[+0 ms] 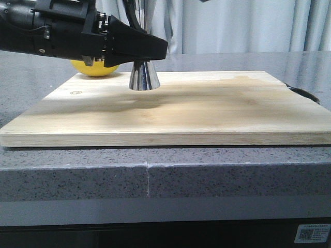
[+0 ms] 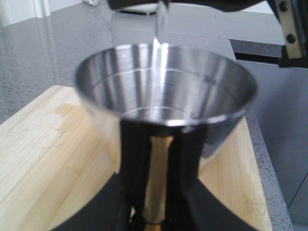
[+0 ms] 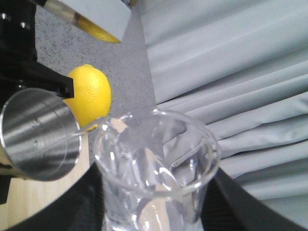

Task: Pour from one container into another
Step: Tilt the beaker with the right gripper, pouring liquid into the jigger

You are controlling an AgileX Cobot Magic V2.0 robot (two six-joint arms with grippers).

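Your right pincer (image 3: 154, 211) grips the beaker (image 3: 156, 163), its lip tipped toward ten o'clock over the jigger (image 3: 41, 134). Your left pincer (image 1: 147, 51) clamps the upright jigger's waist.

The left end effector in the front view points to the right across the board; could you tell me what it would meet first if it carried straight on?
The left end effector is already closed around the steel jigger, so that comes first. Beyond it the way over the cutting board looks free in the front view, though depth is uncertain.
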